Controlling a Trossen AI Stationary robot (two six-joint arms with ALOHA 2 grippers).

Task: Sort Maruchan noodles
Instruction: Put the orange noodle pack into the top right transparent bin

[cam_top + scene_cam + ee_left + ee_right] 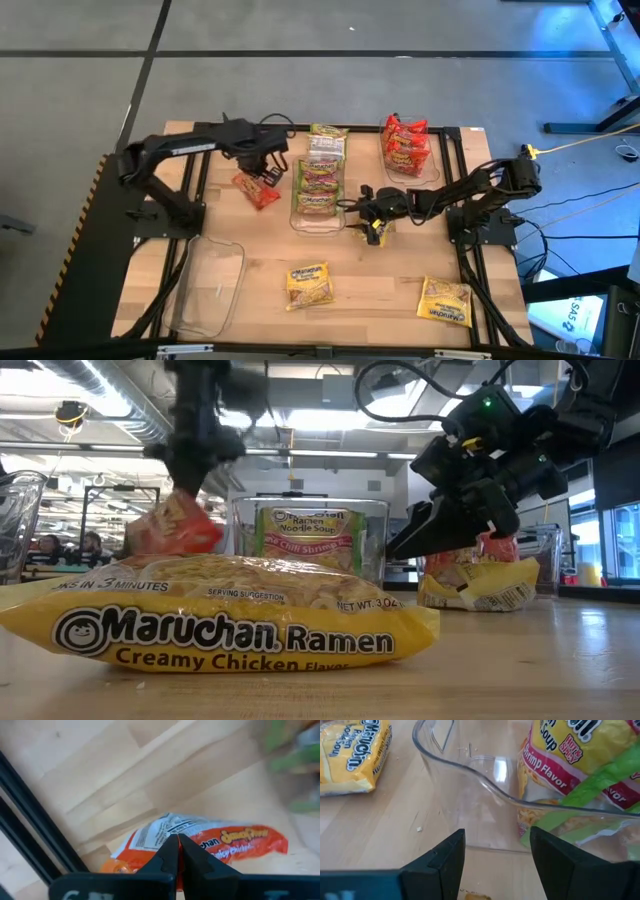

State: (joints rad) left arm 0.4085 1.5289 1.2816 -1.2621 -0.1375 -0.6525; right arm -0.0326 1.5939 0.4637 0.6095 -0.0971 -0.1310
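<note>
Slippage is risked where the red packet (pixel 257 189), near the surface's far left edge, is pinched at its thin edge by the left fingers (pixel 177 851), while the right fingers (pixel 497 852) are held spread over a yellow packet (pixel 376 231).

"Maruchan Ramen Creamy Chicken" yellow packet (pixel 215 615)

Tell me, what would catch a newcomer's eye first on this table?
Probably the left gripper, pinched shut on a red noodle packet near the table's far left. Next, the clear bin at the middle, stacked with green packets, and the open right gripper right beside it over a yellow packet. Two more yellow packets lie at the near edge.
</note>
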